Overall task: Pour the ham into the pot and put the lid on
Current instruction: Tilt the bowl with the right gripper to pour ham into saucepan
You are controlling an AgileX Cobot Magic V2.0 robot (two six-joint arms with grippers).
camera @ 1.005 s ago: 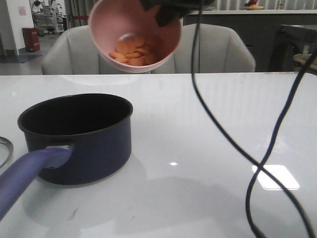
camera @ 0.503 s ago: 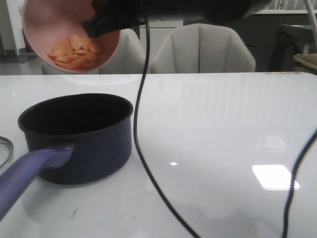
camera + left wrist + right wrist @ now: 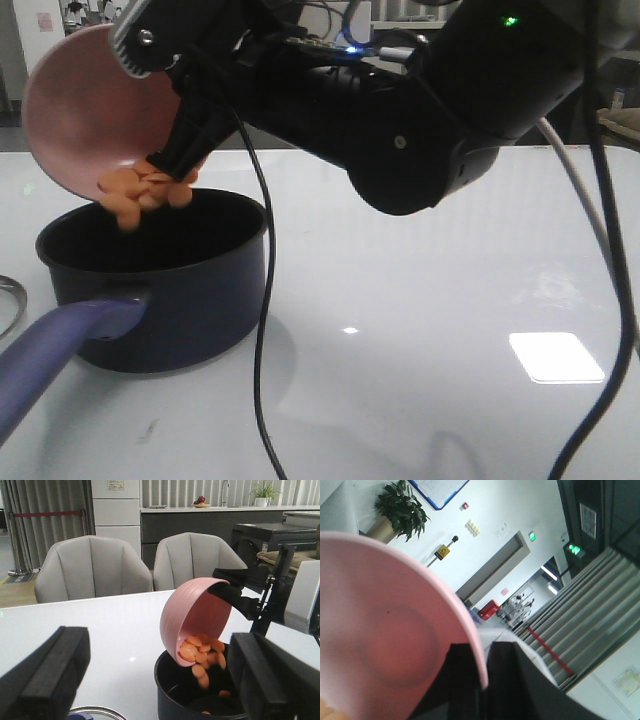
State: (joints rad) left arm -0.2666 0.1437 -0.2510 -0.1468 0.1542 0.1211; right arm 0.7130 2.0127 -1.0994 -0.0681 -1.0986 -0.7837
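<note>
Front view, far left edge: thin metal arc (image 3: 10,300) on the table (image 3: 450,250), prob. the lid rim; too little shows to be sure. In left wrist view a round metal-rimmed edge (image 3: 97,712) sits betw. the left gripper (image 3: 150,680) fingers, low in frame, mostly cut off.

Left gripper: two black fingers (image 3: 47,680) spread wide apart, nothing betw. them, holding nothing. It faces the pot from nearby.

Pot (image 3: 160,280): dark navy, upright on the table, left half of front view. Purple-blue handle (image 3: 55,355) runs toward the camera and off the lower-left corner. Black inside; in left wrist view a couple of orange bits (image 3: 224,694) already lie in it.

Pink bowl (image 3: 95,110): tipped steeply above the pot's rim, mouth turned down toward the pot. Not touching the pot.

Ham (image 3: 145,190): orange chunks bunched at the bowl's lowest lip, some spilling over the edge w/ a few blurred pieces in mid-air over the pot opening.

Right gripper (image 3: 190,130): closed on the bowl's rim, one finger inside, one outside, seen clearly in right wrist view (image 3: 482,680). Right arm (image 3: 400,110), black, reaches across from the right over the table; a black cable (image 3: 262,330) hangs down in front of the pot's right side.

Further right: bare white glossy table w/ a bright square reflection (image 3: 555,357).
</note>
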